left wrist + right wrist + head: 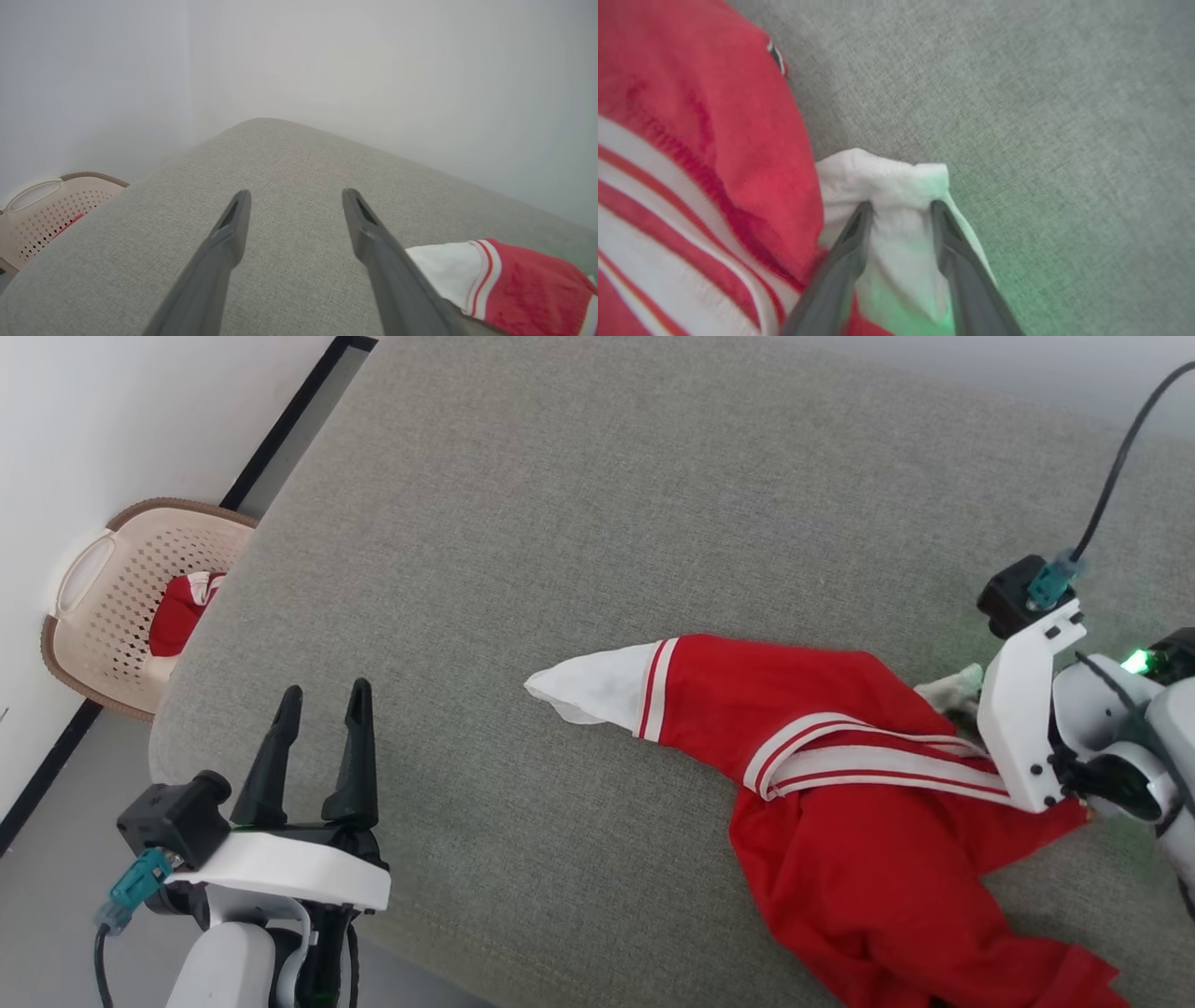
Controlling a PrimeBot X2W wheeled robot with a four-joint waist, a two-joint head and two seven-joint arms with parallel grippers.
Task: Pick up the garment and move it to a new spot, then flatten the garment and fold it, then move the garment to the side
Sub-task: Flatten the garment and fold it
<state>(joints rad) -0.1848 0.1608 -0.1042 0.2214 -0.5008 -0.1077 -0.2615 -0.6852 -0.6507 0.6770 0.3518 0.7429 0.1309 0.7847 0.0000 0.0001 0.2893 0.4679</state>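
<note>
Overhead, the garment (840, 756) lies crumpled on the right of the grey cushion (560, 523), one white sleeve stretched left. The left tool (326, 689) hovers at the near-left edge, fingers apart and empty, well apart from the cloth. A basket (93, 579) sits beside the cushion. Left wrist view: spread fingers over bare cushion, the sleeve near one. Right wrist view: the right tool (902, 205) stands apart, straddling a white fold of the garment.

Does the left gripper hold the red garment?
No, the left gripper stands open above the bare grey cushion, apart from the garment.
</note>
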